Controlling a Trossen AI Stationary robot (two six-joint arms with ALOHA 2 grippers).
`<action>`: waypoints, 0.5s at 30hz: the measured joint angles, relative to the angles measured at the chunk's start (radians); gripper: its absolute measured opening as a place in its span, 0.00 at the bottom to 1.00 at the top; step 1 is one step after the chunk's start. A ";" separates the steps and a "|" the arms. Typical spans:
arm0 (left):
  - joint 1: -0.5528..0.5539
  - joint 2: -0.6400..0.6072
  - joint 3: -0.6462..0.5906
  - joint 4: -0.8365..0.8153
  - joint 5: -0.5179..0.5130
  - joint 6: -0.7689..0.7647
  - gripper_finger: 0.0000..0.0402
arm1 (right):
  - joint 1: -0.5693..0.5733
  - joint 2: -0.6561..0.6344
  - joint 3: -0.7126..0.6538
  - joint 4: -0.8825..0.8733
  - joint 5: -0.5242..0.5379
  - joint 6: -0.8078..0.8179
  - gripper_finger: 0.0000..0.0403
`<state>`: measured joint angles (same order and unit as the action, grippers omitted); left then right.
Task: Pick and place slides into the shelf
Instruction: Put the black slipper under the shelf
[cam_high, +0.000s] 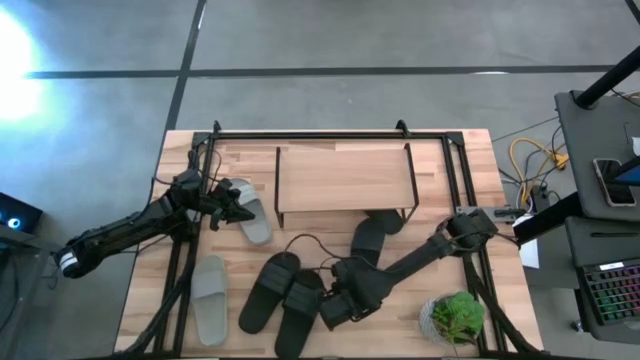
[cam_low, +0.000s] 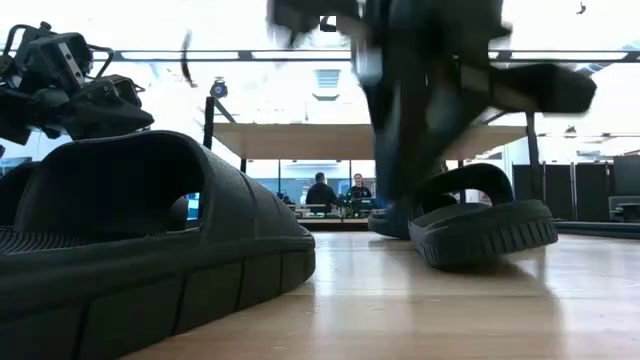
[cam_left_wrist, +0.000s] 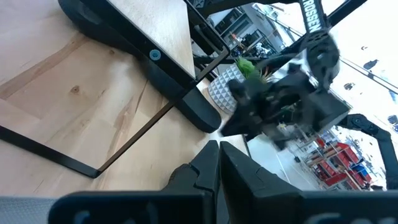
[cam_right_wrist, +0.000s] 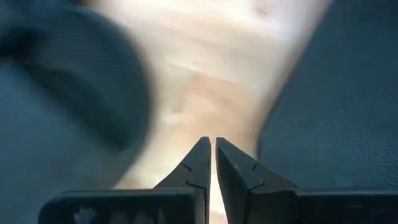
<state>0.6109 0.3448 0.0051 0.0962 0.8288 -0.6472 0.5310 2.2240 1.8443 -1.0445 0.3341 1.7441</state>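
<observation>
Lying across the lower half of the high view, the slides are scattered on the wooden tabletop (cam_high: 140, 290): two black slides (cam_high: 268, 290) sit side by side at lower centre, further black slides (cam_high: 372, 238) lie just below the shelf's front edge, one light grey slide (cam_high: 252, 212) lies at centre left and a second grey slide (cam_high: 209, 298) at lower left. The shelf (cam_high: 345, 177) stands in the upper centre of the frame, its light wood top board bare. The right gripper (cam_high: 335, 308) is low at lower centre, just beside the black pair, its fingers (cam_right_wrist: 200, 163) clenched together on nothing above bare wood between two dark slides. The left gripper (cam_high: 240, 211) sits at centre left, at the grey slide, fingers (cam_left_wrist: 208, 168) likewise pressed shut and holding nothing. A potted plant (cam_high: 455, 317) stands at lower right of the tabletop.
</observation>
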 joint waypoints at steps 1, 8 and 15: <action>0.000 0.000 0.000 0.000 0.000 0.000 0.00 | 0.011 -0.014 0.012 -0.006 0.006 -0.006 0.04; 0.000 0.001 0.000 0.000 0.000 0.000 0.00 | 0.140 -0.030 0.045 -0.282 -0.188 0.325 0.04; 0.000 0.000 0.000 0.000 0.000 0.000 0.00 | 0.226 -0.031 0.031 -0.300 -0.245 0.539 0.04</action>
<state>0.6112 0.3447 0.0051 0.0963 0.8289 -0.6472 0.7575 2.1933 1.8753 -1.3442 0.0894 2.2827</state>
